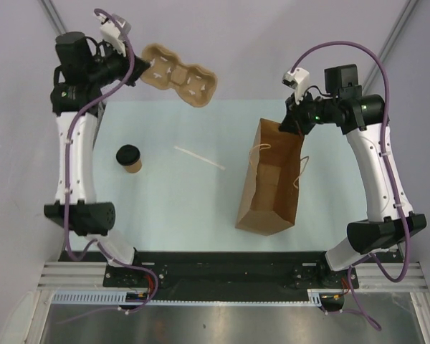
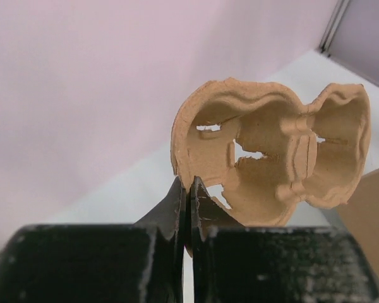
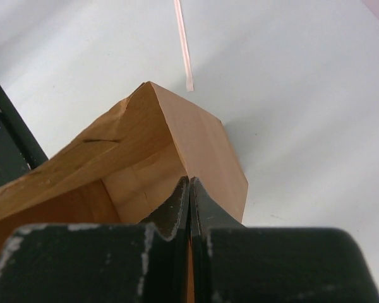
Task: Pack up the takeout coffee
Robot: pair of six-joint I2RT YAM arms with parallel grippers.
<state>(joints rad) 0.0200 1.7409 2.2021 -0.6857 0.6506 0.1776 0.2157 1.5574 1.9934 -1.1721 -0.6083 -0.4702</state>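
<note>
Top external view: the takeout coffee stands upright on the desk, lid on, left of centre and alone. The left jaws grip the rim of the pulp carrier, held above the desk's far edge. The right jaws pinch the paper bag at its mouth edge. A thin stick lies between coffee and bag.

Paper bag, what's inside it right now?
Only bare brown paper walls and the folded bottom show inside the paper bag. The right gripper, shut on its rim, hides only a bit of that rim. The takeout coffee stands outside on the table.
</note>
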